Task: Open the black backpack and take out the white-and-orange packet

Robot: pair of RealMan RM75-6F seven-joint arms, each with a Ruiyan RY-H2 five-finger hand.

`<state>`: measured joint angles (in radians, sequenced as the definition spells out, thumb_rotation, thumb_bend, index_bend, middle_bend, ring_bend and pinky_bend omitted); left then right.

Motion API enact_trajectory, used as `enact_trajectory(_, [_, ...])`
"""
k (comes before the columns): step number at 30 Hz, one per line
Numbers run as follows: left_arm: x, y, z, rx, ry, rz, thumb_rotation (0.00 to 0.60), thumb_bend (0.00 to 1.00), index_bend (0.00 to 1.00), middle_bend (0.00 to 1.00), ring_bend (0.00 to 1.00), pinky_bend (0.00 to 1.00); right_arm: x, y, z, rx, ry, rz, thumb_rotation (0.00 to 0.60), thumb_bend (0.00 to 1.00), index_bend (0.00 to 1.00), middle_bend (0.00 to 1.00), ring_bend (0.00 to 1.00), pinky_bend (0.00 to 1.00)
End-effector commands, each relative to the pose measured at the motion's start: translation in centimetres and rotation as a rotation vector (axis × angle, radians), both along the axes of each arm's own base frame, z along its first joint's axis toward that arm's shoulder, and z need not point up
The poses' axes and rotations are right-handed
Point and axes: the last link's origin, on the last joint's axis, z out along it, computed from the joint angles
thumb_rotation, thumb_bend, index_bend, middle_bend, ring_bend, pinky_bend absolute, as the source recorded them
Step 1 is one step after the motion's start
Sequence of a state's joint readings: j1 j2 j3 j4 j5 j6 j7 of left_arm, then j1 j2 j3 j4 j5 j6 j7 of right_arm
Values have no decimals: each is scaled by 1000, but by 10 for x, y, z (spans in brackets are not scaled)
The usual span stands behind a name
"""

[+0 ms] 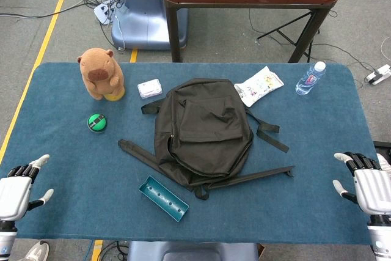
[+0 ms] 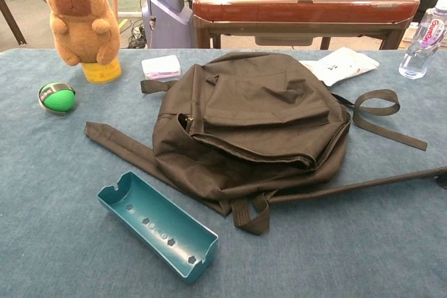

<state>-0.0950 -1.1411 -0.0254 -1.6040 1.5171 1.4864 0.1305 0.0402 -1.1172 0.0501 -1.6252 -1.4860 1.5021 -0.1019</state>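
The black backpack (image 1: pixel 201 129) (image 2: pixel 258 120) lies flat in the middle of the blue table (image 1: pixel 67 157), straps trailing left and right. Nothing of its inside shows. A white packet with coloured print (image 1: pixel 259 85) (image 2: pixel 340 65) lies on the cloth just beyond the bag's far right corner. My left hand (image 1: pixel 18 191) hovers at the near left edge, fingers apart, holding nothing. At the near right edge my right hand (image 1: pixel 366 184) is the same, empty with fingers spread. Both hands are far from the bag and appear only in the head view.
A brown capybara plush (image 1: pixel 101 73) (image 2: pixel 82 13), a green ball (image 1: pixel 96 122) (image 2: pixel 56 97) and a small white box (image 1: pixel 149 88) (image 2: pixel 161 67) sit at the left. A teal tray (image 1: pixel 163 198) (image 2: pixel 157 225) lies near the front. A water bottle (image 1: pixel 310 79) (image 2: pixel 425 40) stands far right.
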Motion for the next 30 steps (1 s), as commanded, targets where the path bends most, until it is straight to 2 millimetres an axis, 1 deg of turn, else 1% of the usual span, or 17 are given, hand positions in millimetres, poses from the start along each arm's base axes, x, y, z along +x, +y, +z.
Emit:
enact_trajectory(1, [0,0,0,1,0,-1,600,241,174,269,307,270,0,0,0,0,-1,0,600,206,283,289,224,294])
enact_trajectory(10, [4,3,0,-3,1,-26,600,241,174,269,307,270,2,0,4,-14,7,15,600,206,283,289,224,294])
enact_trajectory(18, [15,13,-3,-16,-12,-91,600,241,176,269,307,268,5,-4,11,-49,23,30,600,206,283,289,224,294])
enact_trajectory(21, [27,22,-8,-48,-49,-154,600,241,180,269,307,265,5,-7,15,-59,19,29,600,206,283,289,224,294])
enact_trajectory(24, [41,35,-15,-99,-60,-224,600,241,184,269,307,264,7,-12,17,-61,6,37,600,206,283,289,224,294])
enact_trajectory(30, [81,65,-34,-204,-64,-377,600,242,184,269,307,260,12,-20,20,-48,23,41,600,204,283,289,224,294])
